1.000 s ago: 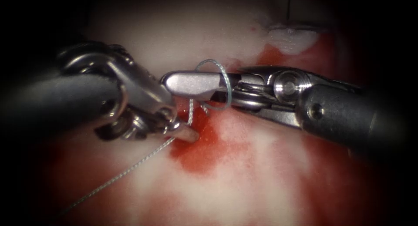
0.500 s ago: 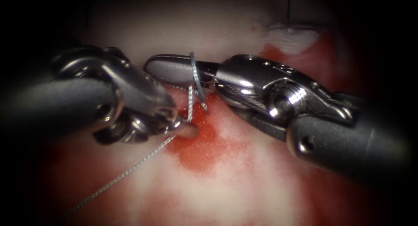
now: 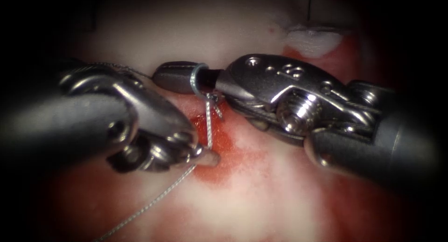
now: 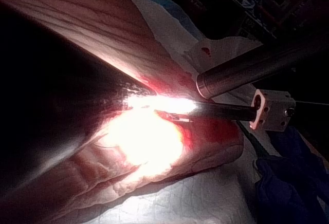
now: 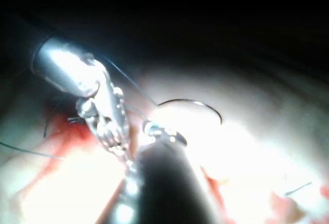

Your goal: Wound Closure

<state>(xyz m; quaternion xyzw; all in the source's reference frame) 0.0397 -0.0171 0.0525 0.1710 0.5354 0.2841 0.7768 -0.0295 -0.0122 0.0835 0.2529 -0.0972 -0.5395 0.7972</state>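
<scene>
pale tissue [image 3: 261,195] wet with red fluid [image 3: 219,151] fills the background. the left gripper [image 3: 205,156] is clamped on the thread [image 3: 208,125] just above the cut; the right gripper [image 3: 179,76], closed and holding nothing, has thread now wound snugly round it. knot-looping seems underway; a curved needle [image 5: 193,104] lies free on the tissue.

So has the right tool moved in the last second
Yes. The right tool has slid left across the red fluid and rolled, and the thread loop now sits tight around its jaws.
</scene>
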